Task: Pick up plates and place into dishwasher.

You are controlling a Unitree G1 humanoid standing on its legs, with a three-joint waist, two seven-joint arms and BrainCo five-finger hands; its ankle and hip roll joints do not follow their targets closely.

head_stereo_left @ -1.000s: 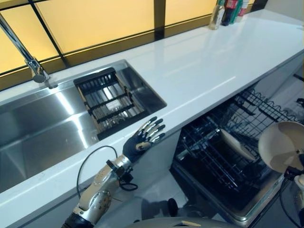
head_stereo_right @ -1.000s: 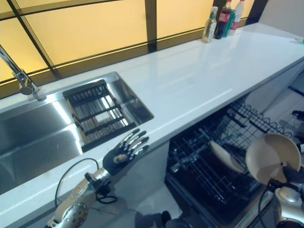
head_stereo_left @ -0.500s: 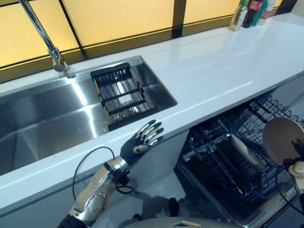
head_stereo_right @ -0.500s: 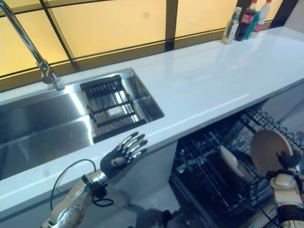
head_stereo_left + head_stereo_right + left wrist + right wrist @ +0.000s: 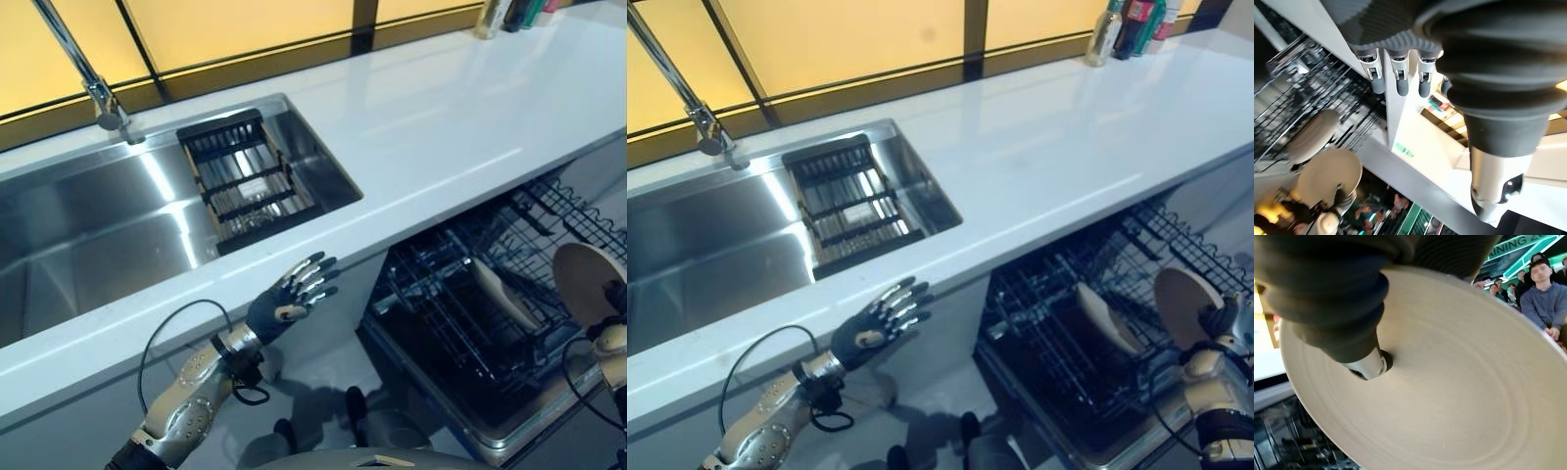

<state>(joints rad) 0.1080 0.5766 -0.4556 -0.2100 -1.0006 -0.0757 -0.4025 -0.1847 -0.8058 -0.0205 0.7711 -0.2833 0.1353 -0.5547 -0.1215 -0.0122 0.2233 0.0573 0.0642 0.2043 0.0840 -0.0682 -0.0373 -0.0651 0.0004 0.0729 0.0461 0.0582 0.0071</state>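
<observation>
My right hand (image 5: 1219, 331) holds a beige plate (image 5: 1182, 305) upright at the right end of the open dishwasher's black wire rack (image 5: 443, 315). In the right wrist view the plate (image 5: 1449, 396) spreads close before the hand, with the thumb (image 5: 1364, 365) pressed on its face. A second beige plate (image 5: 506, 295) stands on edge inside the rack. My left hand (image 5: 291, 298) hovers in front of the counter edge, left of the dishwasher, with fingers (image 5: 1399, 81) straight and nothing in them.
A white counter (image 5: 441, 108) runs above the dishwasher. The steel sink (image 5: 98, 235) has a black drain rack (image 5: 245, 181) and a faucet (image 5: 83, 73). Bottles (image 5: 1132, 20) stand at the far right corner. People (image 5: 1542, 298) sit beyond the plate.
The camera has shifted, so the whole scene has slid. The plate stays in my right hand and now looks more edge-on beside the rack. My left hand keeps its pose.
</observation>
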